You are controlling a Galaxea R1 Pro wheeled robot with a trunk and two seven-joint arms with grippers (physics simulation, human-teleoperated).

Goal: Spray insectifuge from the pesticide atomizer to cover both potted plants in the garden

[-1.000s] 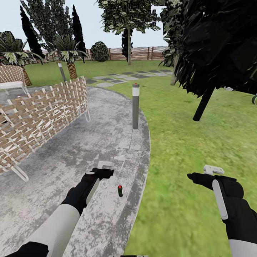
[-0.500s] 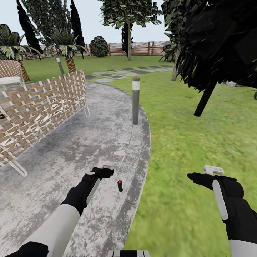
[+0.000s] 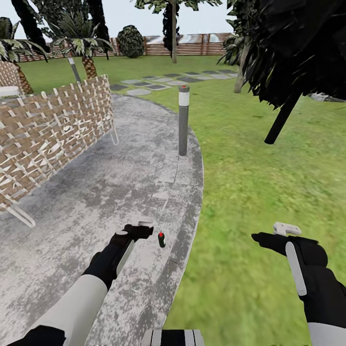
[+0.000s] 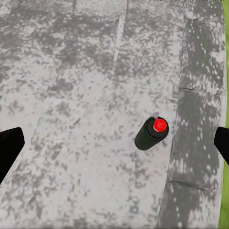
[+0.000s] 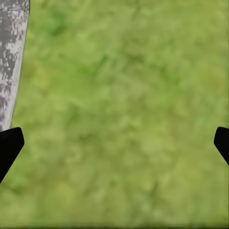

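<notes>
Closest to the camera: left gripper (image 3: 144,229) hangs over the grey paving (image 3: 96,202), fingers spread wide with nothing between them.
Left wrist view: both dark fingertips (image 4: 9,148) sit way out at the edges, and a small dark bottle with a red cap (image 4: 151,133) stands on the paving between them, not touched.
That bottle in the head view: pesticide atomizer (image 3: 162,239) I guess, upright, just beside the left gripper, near the paving's curved edge by the lawn (image 3: 269,192).
Right gripper (image 3: 276,232): out over the grass, jaws wide apart, holding nothing.
Mid distance: grey bollard post (image 3: 183,120) with a white band stands at the paving's edge; woven brown-and-white screen (image 3: 53,129) off to the left.
Right side: big dark bush (image 3: 298,43) on a slanted stem.
Far back: stepping stones (image 3: 163,82), palms (image 3: 86,53), brown slatted fence (image 3: 192,45).
</notes>
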